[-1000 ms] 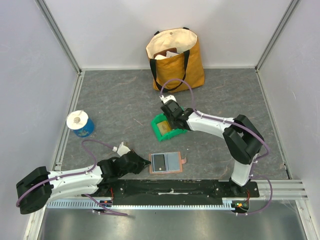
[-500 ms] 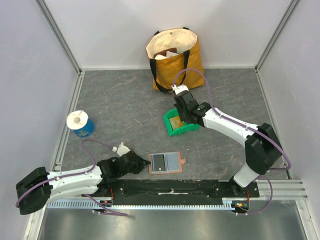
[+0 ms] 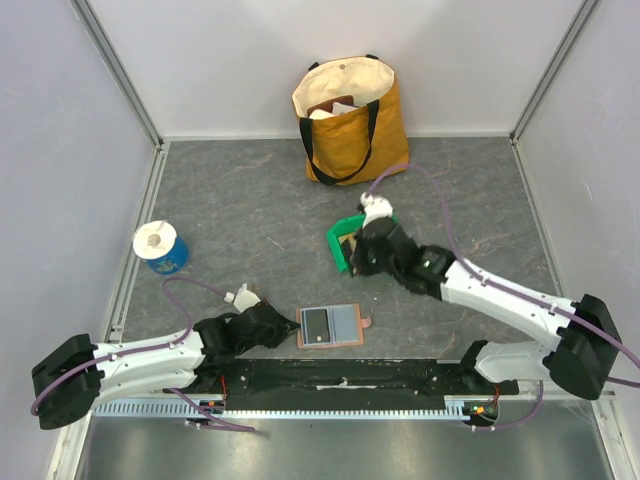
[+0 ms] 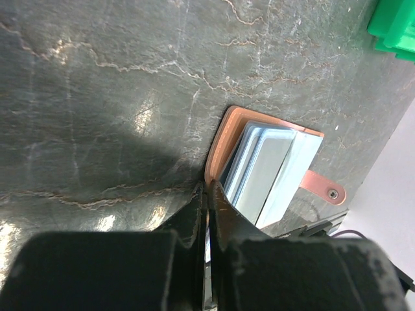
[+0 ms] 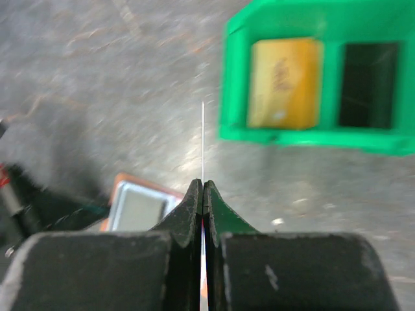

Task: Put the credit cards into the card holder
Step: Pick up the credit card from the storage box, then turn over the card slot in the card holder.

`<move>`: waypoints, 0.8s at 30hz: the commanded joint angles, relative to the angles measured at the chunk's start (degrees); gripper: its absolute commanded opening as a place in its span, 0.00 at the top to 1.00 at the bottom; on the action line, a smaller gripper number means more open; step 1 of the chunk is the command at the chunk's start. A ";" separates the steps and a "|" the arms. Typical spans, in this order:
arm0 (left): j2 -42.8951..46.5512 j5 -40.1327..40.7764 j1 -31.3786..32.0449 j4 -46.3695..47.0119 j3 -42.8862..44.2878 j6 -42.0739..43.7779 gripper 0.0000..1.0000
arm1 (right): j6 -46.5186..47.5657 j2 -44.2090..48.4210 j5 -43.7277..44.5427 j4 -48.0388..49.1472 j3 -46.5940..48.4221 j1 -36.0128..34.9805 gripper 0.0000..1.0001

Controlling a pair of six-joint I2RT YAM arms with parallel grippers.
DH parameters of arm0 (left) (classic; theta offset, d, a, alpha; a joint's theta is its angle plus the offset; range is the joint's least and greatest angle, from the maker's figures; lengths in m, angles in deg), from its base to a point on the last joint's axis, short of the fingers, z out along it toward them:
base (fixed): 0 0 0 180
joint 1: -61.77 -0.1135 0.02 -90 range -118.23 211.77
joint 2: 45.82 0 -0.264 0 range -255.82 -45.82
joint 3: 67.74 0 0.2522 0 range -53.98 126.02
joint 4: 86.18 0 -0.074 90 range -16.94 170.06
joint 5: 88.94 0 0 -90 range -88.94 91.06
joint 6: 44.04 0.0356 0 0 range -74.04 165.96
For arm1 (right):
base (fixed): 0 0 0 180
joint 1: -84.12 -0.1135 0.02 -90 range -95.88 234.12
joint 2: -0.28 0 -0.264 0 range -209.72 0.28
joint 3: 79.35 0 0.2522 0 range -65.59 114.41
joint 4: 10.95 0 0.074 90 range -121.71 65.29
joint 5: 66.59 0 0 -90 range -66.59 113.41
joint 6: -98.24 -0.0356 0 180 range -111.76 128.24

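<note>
The terracotta card holder (image 3: 347, 323) lies open near the front edge, blue-grey lining up, with a dark card (image 3: 316, 325) in its left half. My left gripper (image 3: 292, 328) is shut on the holder's left edge; in the left wrist view the fingers (image 4: 209, 189) pinch the brown rim of the holder (image 4: 224, 139). My right gripper (image 3: 352, 262) hovers beside the green bin and is shut on a credit card. In the right wrist view the card shows as a thin white edge (image 5: 203, 142) rising from the gripper (image 5: 203, 184), with the holder (image 5: 139, 206) below left.
The green bin (image 3: 335, 243) sits behind the right gripper; it holds a yellow card (image 5: 283, 82) and has a dark compartment. A mustard tote bag (image 3: 350, 110) stands at the back. A blue roll (image 3: 160, 247) sits at the left. Walls close in three sides.
My right gripper has come up out of the green bin and toward the front with the thin card in it, its arm swinging out right; the bin shifted right. The left arm has not moved.
</note>
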 commanded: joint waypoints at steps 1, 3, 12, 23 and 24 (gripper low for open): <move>0.89 1.13 -0.33 -5.96 0.89 3.56 0.98 | -16.16 1.49 7.72 7.42 -5.81 -12.97 1.00; 1.86 0.61 -0.33 -6.14 1.41 4.00 0.98 | -21.70 -0.34 13.08 9.36 -6.88 -18.16 1.00; 5.82 -0.01 -0.33 -8.59 4.32 5.67 0.98 | -30.16 -13.61 28.57 10.51 -0.21 -32.25 1.00; 7.58 -0.19 -0.33 -8.95 4.67 5.67 0.98 | -32.01 -20.21 33.15 9.02 3.75 -35.42 1.00; 7.67 -0.19 -0.41 -8.95 4.67 5.67 0.98 | -32.18 -20.48 33.15 8.75 3.93 -35.42 1.00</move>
